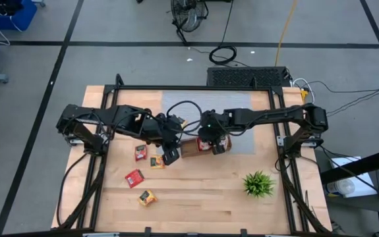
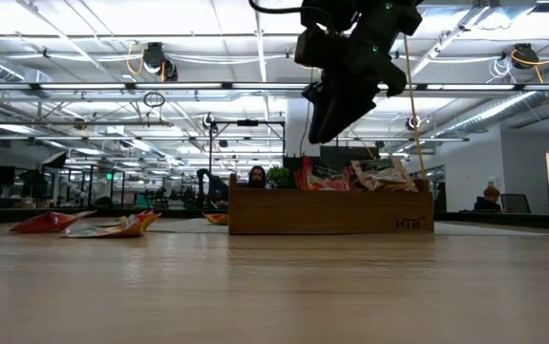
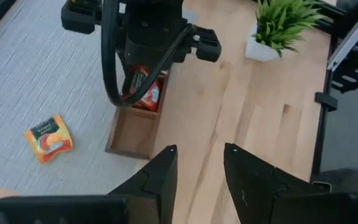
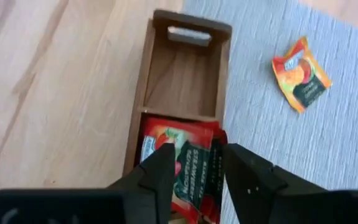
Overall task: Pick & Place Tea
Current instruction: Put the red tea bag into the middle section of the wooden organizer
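STEP: dropping a sachet into wooden tray | RIGHT: right gripper over middle compartment, fingers parted, nothing between; red sachets below | LEFT: left gripper near-left of tray, parted, empty | ADVICE: lift straight up; next fetch orange sachet beside tray

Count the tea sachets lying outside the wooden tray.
5 visible. On the bare table: two red sachets, two orange-yellow sachets. One orange sachet lies on the grey mat beside the tray. Arms may hide others.
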`<state>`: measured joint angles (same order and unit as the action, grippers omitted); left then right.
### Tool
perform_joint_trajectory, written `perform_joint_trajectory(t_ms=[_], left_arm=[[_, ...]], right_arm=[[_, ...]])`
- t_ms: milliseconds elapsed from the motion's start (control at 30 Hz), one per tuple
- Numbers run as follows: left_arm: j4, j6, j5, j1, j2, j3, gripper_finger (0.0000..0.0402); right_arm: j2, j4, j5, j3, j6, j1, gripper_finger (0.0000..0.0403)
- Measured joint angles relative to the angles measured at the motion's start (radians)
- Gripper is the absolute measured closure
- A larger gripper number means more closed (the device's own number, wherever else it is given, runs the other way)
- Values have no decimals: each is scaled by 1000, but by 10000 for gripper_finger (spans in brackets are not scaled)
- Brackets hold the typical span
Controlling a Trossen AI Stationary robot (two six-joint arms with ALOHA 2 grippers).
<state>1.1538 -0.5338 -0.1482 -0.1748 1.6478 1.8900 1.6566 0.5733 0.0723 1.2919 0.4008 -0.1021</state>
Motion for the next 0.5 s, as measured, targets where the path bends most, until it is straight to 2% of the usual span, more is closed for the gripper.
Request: perform_joint_trajectory(t_ms=[300, 500], left_arm=[[2, -20, 16, -5, 0, 0, 270], [2, 59, 17, 5, 0, 0, 270]], right_arm=[[-57, 34, -37, 27, -40, -1, 275], [-180, 14, -49, 39, -263, 6, 279]])
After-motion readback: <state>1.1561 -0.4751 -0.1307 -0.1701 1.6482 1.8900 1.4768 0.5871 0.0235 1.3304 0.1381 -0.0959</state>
